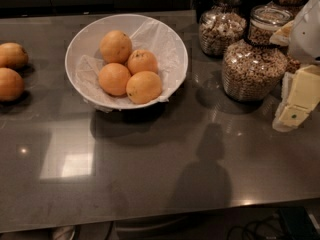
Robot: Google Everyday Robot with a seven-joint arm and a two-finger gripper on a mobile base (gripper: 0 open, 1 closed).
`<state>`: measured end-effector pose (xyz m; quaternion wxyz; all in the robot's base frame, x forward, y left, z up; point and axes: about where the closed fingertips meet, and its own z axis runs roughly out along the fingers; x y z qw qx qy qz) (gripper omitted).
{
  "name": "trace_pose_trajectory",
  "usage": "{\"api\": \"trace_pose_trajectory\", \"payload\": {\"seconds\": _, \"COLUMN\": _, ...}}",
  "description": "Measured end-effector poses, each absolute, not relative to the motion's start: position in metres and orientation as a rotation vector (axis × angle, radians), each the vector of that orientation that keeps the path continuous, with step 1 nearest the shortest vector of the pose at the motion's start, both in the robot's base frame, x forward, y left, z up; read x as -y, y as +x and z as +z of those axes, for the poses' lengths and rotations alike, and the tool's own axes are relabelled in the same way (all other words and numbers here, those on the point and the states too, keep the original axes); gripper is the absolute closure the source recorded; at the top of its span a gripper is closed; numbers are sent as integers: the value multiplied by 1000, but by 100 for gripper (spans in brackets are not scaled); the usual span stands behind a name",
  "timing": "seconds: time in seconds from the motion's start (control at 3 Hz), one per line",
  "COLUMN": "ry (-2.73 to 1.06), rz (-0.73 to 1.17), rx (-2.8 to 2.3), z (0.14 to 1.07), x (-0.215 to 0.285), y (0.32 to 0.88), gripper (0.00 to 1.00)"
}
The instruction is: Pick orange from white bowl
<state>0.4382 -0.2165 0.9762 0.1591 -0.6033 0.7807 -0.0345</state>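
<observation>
The white bowl point(80, 44), wide and lined with crumpled white paper, stands on the grey counter at the upper middle. Several oranges point(143, 87) lie in it, packed close together; the front one is nearest the bowl's right rim. My gripper point(296, 100) comes in from the right edge, pale yellow under a white arm housing point(309, 30). It hangs above the counter, well to the right of the bowl and apart from it, just in front of the glass jars. It holds nothing that I can see.
Two loose oranges point(10, 69) lie on the counter at the left edge. Glass jars of cereal point(252, 66) stand at the back right, close to the gripper. The counter's front edge point(150, 219) runs along the bottom, with cables below.
</observation>
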Motion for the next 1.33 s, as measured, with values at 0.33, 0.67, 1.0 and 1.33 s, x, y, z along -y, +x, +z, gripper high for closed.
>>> {"api": "trace_pose_trajectory", "payload": {"seconds": 0.33, "ry": -1718, "rz": -113, "rx": -2212, "z": 972, "x": 206, "y": 441, "gripper": 0}}
{"api": "trace_pose_trajectory", "payload": {"seconds": 0.67, "ry": -1720, "rz": -99, "rx": -2129, "z": 967, "x": 176, "y": 453, "gripper": 0}}
{"api": "trace_pose_trajectory", "payload": {"seconds": 1.0, "ry": -1724, "rz": -110, "rx": -2020, "z": 977, "x": 146, "y": 462, "gripper": 0}}
{"api": "trace_pose_trajectory", "payload": {"seconds": 1.33, "ry": -1724, "rz": -110, "rx": -2020, "z": 977, "x": 146, "y": 462, "gripper": 0}}
